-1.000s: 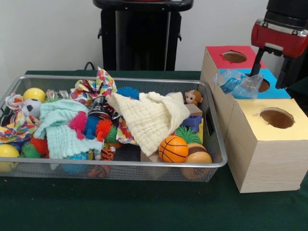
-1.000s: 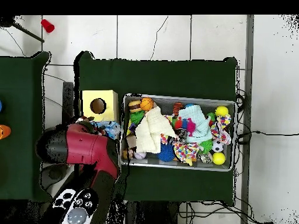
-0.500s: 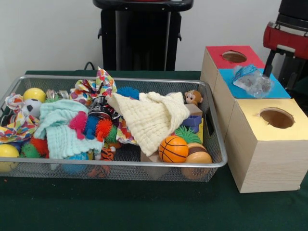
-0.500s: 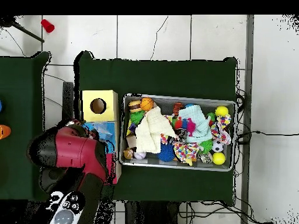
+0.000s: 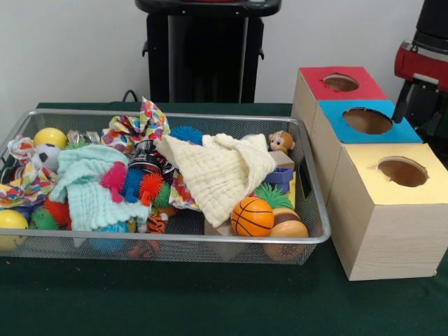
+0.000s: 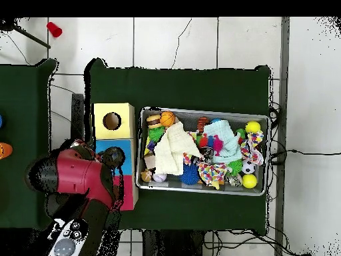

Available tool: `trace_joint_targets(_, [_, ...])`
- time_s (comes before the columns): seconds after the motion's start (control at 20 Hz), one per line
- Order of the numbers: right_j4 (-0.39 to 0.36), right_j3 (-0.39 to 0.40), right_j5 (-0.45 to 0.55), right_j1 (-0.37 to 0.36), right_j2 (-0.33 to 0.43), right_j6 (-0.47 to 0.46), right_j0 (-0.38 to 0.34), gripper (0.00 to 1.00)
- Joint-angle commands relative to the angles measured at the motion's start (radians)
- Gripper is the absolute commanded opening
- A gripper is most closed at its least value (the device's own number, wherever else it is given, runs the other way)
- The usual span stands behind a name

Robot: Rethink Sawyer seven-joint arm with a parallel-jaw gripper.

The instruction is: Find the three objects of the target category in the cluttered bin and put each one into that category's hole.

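Observation:
A wire bin [image 5: 318,210] holds mixed toys and cloths. A cream cloth [image 5: 220,171] lies in its middle and a mint cloth [image 5: 87,185] at the left. Also inside are an orange basketball [image 5: 252,216], a toy monkey [image 5: 281,142] and spiky balls [image 5: 140,185]. To the right of the bin stand three boxes, each with a round hole: red-topped [image 5: 315,82], blue-topped [image 5: 409,133] and yellow-topped [image 5: 364,164]. My gripper [image 5: 411,119] hangs at the right edge, by the right side of the blue box, open and holding nothing. In the overhead view my red arm [image 6: 76,173] covers part of the boxes.
The bin [image 6: 266,157] lies on a green table cover [image 6: 200,87], with the yellow box [image 6: 100,110] and blue box [image 6: 126,145] at its right end. A yellow ball [image 5: 50,137] and a soccer ball [image 5: 47,155] sit at the bin's far left.
The clear plastic bag was let go on the blue box, lay over its hole, and is now out of sight. The gripper has sunk a little and drawn back to the right.

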Motion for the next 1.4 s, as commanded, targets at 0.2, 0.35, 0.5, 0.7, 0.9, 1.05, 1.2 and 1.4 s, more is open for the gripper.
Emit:
trace_joint_targets(0.2, [0.072, 0.071, 0.09, 0.003, 0.066, 0.304, -0.015, 1.0])
trace_joint_targets(0.35, [0.039, 0.041, 0.165, -0.012, 0.016, 0.298, -0.005, 1.0])
trace_joint_targets(0.5, [-0.03, -0.02, 0.296, -0.039, -0.058, 0.24, -0.029, 1.0])
trace_joint_targets(0.7, [-0.09, -0.073, 0.387, -0.075, -0.088, 0.129, -0.083, 1.0])
trace_joint_targets(0.9, [-0.132, -0.046, 0.349, -0.091, -0.073, 0.056, -0.128, 1.0])
trace_joint_targets(1.05, [-0.152, -0.003, 0.255, -0.09, -0.028, 0.002, -0.186, 1.0])
trace_joint_targets(1.2, [-0.174, 0.026, 0.185, -0.09, 0.017, -0.03, -0.242, 1.0])
trace_joint_targets(1.4, [-0.212, 0.053, 0.128, -0.093, 0.054, -0.054, -0.302, 1.0])
